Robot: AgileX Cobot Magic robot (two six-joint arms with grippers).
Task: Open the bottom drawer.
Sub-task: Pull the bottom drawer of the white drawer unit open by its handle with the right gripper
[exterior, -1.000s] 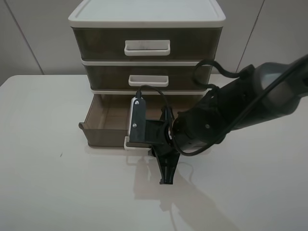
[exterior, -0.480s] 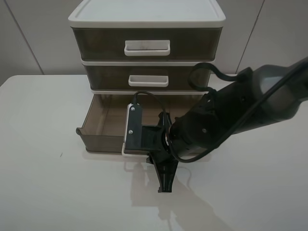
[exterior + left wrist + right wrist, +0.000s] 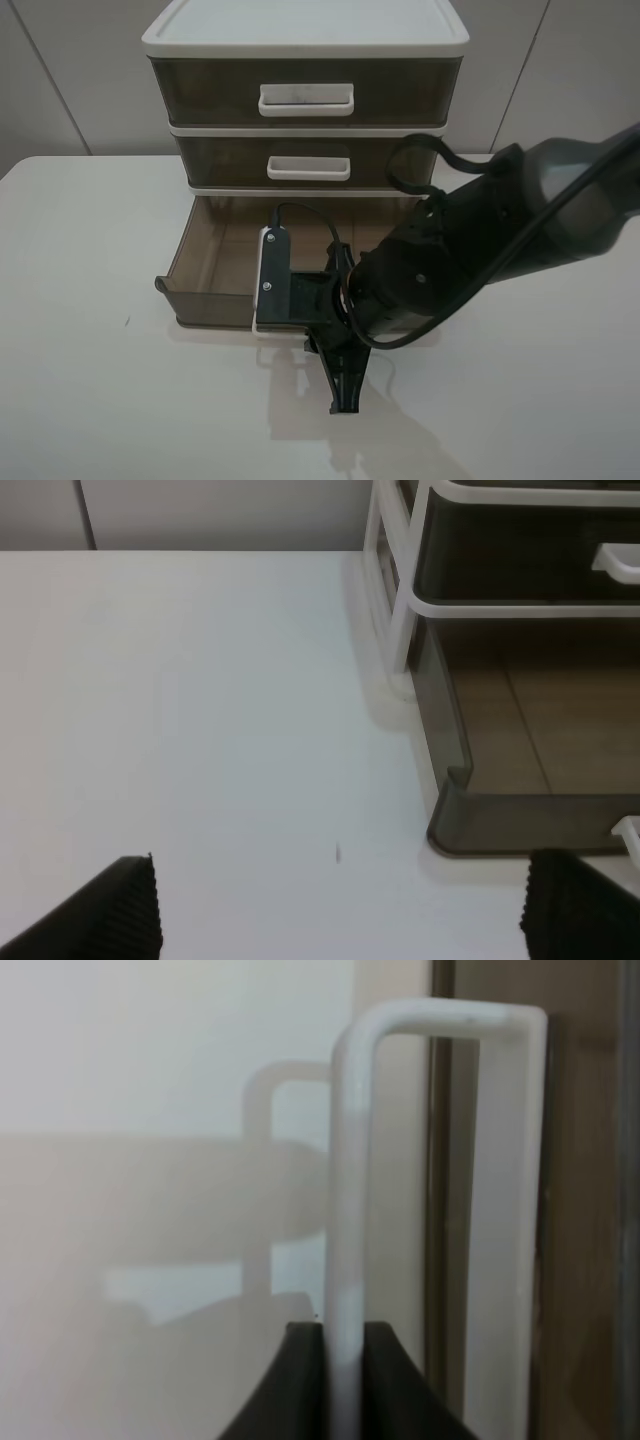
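The bottom drawer [image 3: 205, 305], smoky grey-brown plastic, stands pulled well out of the white-framed cabinet [image 3: 305, 40], and its inside looks empty. My right gripper [image 3: 300, 330] reaches in from the right and is shut on the drawer's small white loop handle [image 3: 264, 324]. In the right wrist view the handle's bar [image 3: 345, 1160] is pinched between the two black fingers [image 3: 290, 1380]. My left gripper [image 3: 350, 920] is open and empty above the table, left of the drawer's front corner [image 3: 470, 820]. It does not show in the exterior view.
The middle drawer [image 3: 240, 160] and the taller top drawer [image 3: 200, 90] are shut. The cabinet stands at the back of a white table [image 3: 100, 400], near a wall. My right arm [image 3: 500, 230] covers the drawer's right side.
The bottom drawer has slid further out toward the table's front, with my right gripper moving along on its handle.
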